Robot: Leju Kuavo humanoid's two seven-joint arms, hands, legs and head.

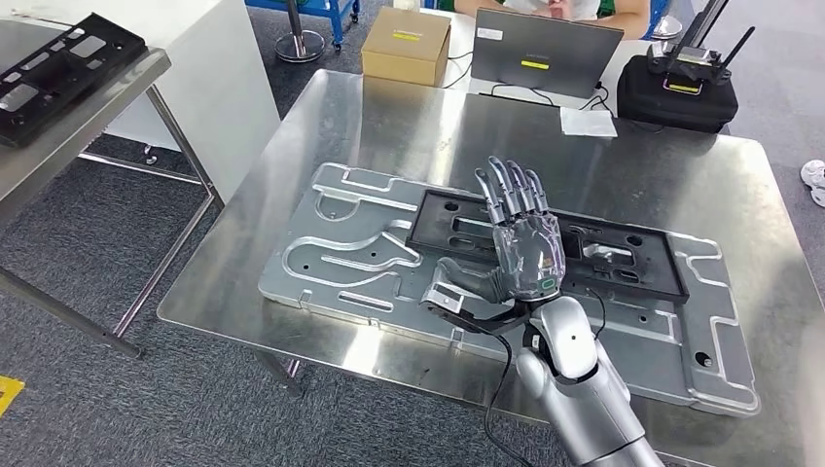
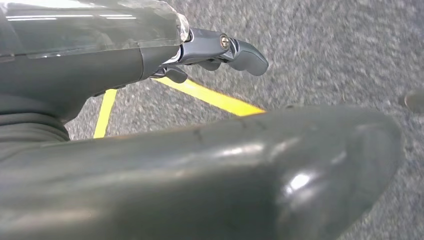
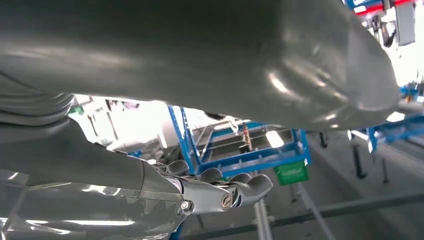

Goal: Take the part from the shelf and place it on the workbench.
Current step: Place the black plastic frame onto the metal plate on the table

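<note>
A long black part (image 1: 623,261) lies flat on the silver grooved plate (image 1: 355,248) on the workbench (image 1: 681,165). My right hand (image 1: 522,243) hovers above the part's middle, fingers stretched apart and pointing away from me, holding nothing. In the right wrist view the right hand (image 3: 200,192) is likewise empty, with blue racks beyond it. A second black part (image 1: 60,66) rests on the shelf (image 1: 88,126) at the far left. My left hand (image 2: 125,60) hangs over the grey floor, its fingers (image 2: 235,50) extended and empty.
A cardboard box (image 1: 407,44), a grey laptop (image 1: 545,53), a paper slip (image 1: 588,121) and a black controller case (image 1: 679,89) stand along the workbench's far edge. A person sits behind the laptop. Yellow tape (image 2: 210,96) marks the floor.
</note>
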